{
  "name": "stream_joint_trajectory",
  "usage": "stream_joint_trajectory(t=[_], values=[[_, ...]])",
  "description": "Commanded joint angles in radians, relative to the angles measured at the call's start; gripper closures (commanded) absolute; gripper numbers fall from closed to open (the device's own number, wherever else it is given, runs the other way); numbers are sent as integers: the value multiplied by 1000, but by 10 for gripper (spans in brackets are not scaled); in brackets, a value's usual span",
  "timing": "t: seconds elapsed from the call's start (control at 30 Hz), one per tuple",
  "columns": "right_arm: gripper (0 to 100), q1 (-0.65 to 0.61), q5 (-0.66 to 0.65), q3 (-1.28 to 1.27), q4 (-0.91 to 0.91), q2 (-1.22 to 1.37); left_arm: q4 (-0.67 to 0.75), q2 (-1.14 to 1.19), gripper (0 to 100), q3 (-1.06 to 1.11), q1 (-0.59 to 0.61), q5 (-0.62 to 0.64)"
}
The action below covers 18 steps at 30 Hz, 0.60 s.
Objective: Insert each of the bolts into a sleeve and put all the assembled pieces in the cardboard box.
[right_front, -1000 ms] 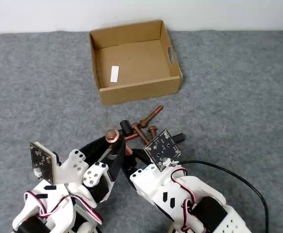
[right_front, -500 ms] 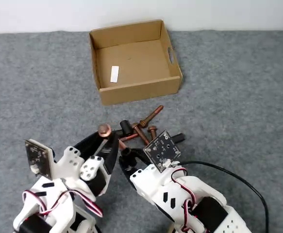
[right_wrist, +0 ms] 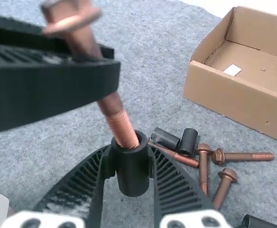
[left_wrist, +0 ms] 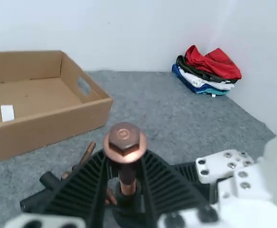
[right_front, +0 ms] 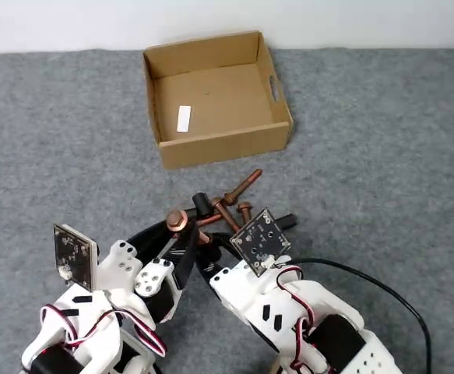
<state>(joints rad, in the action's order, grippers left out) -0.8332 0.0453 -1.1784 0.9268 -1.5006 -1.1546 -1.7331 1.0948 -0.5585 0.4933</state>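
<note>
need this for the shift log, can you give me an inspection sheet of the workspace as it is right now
surface: grey carpet, flat
job's things: cardboard box holds just a white label; loose bolts and sleeves lie in front of it
clutter: nothing seen
grippers: left gripper shut on a bolt; right gripper shut on a sleeve, bolt tip at its mouth
cables: black cable curves over the carpet beside the right arm
surroundings: white wall; pile of clothes by it
</note>
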Motion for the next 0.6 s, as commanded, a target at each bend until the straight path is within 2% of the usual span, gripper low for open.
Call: stream_joint_trajectory(t=[0.0, 0.17, 0.33, 0.57], values=[[990, 27, -9, 118, -47, -4, -25, 9, 994, 7, -17, -3], [990, 25, -52, 118, -47, -7, -20, 9, 994, 101, -18, -6], [990, -1, -107, 118, -47, -13, -9, 9, 993, 165, -49, -107], [990, -58, -138, 118, -47, -10, -12, 9, 992, 200, -61, -153]])
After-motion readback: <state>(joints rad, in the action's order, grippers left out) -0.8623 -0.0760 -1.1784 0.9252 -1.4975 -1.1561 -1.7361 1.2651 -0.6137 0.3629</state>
